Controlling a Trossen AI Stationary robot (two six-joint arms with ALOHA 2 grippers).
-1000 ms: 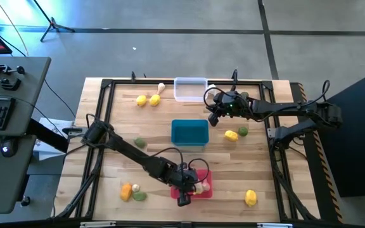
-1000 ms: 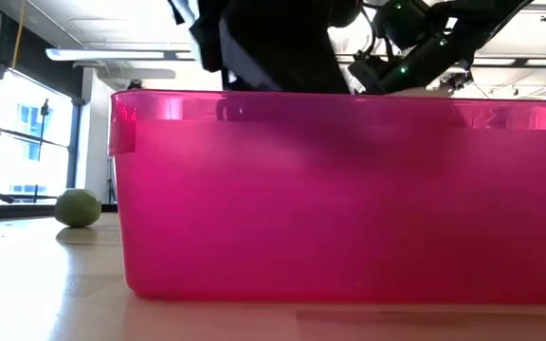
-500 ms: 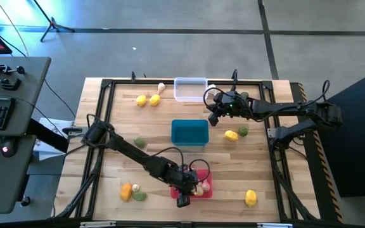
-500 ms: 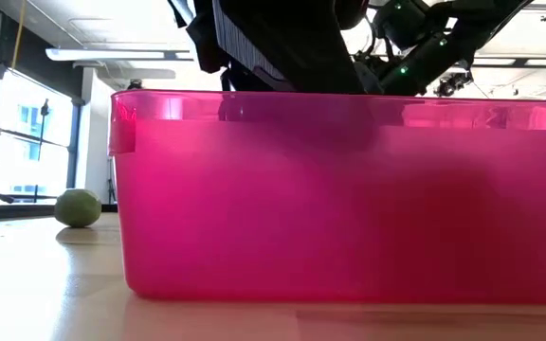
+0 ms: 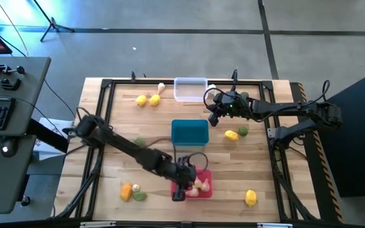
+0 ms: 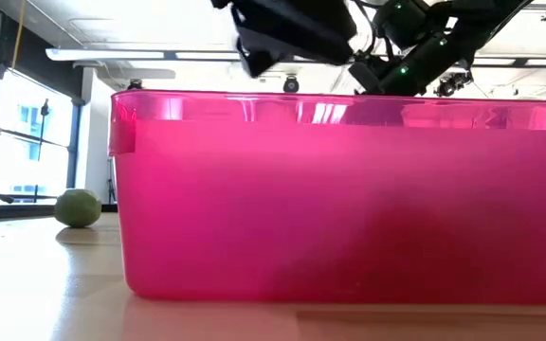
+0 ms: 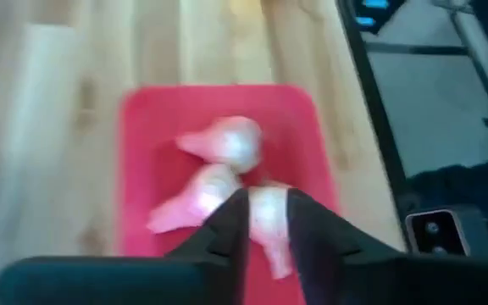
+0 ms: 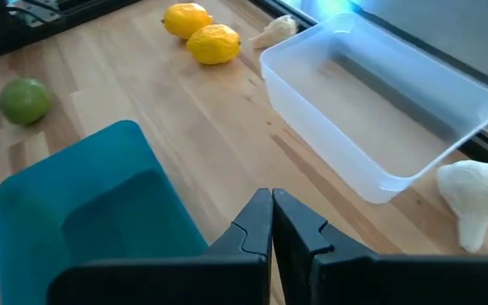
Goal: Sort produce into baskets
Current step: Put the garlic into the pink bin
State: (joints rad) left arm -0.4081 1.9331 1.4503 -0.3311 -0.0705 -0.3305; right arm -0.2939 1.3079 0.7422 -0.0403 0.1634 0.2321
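The red basket [image 5: 201,183] stands near the table's front and fills the low view [image 6: 349,189]. Three whitish-pink garlic bulbs [image 7: 227,140] lie in it. My left gripper [image 7: 268,224] hangs above the basket's left part [image 5: 184,185], a little open and empty, clear of the rim in the low view [image 6: 292,38]. My right gripper [image 8: 271,212] is shut and empty above the table [image 5: 213,117], between the clear basket [image 8: 379,102] and the teal basket [image 8: 83,212].
Two yellow fruits [image 5: 147,99] and a garlic bulb [image 5: 161,87] lie at the far left, another bulb [image 8: 473,195] beside the clear basket. A green fruit [image 5: 140,143] lies left of the teal basket. More produce lies at right [image 5: 236,133], front right [image 5: 250,198] and front left [image 5: 132,192].
My left gripper has risen out of the red basket and now hangs above its rim. The garlic bulbs stay lying in the basket.
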